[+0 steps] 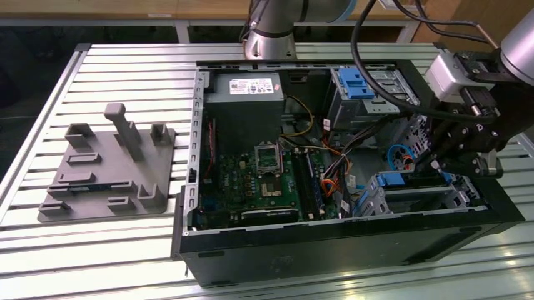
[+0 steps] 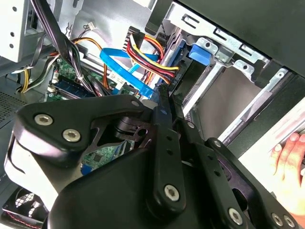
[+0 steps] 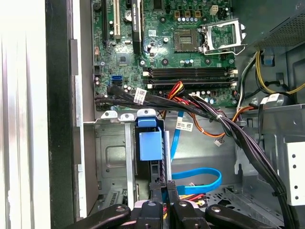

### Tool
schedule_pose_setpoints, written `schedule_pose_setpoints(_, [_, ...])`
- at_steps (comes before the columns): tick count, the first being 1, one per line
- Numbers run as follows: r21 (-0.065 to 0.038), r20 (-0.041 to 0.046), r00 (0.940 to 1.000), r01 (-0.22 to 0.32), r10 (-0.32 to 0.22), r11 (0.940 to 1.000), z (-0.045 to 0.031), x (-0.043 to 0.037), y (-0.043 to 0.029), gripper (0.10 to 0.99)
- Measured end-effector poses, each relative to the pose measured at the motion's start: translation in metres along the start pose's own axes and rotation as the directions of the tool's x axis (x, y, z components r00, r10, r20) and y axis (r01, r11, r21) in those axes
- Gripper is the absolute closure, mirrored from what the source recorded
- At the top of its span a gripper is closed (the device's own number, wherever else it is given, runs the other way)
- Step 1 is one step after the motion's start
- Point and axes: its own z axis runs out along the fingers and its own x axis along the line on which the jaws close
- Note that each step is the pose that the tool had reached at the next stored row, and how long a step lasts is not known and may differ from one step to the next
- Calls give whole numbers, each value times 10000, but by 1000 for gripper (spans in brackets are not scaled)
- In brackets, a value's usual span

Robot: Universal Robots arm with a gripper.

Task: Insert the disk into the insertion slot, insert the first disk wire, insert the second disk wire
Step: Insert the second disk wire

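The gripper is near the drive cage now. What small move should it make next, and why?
Probably a short, slow advance toward the disk, which already sits in the insertion slot. The gripper is lined up close to its blue carrier, with the blue cable's end held in its fingers, so haste may snag it.

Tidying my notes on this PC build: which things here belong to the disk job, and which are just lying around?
Job: disk, insertion slot, blue wire, red-yellow wires, claw.
Just around: grey fixture plate, taller bay, motherboard, hand.
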Motion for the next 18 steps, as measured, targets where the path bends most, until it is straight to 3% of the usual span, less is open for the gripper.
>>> schedule_pose_setpoints(18, [-4, -6, 10000, 54, -54, 10000, 35, 2, -9, 925])
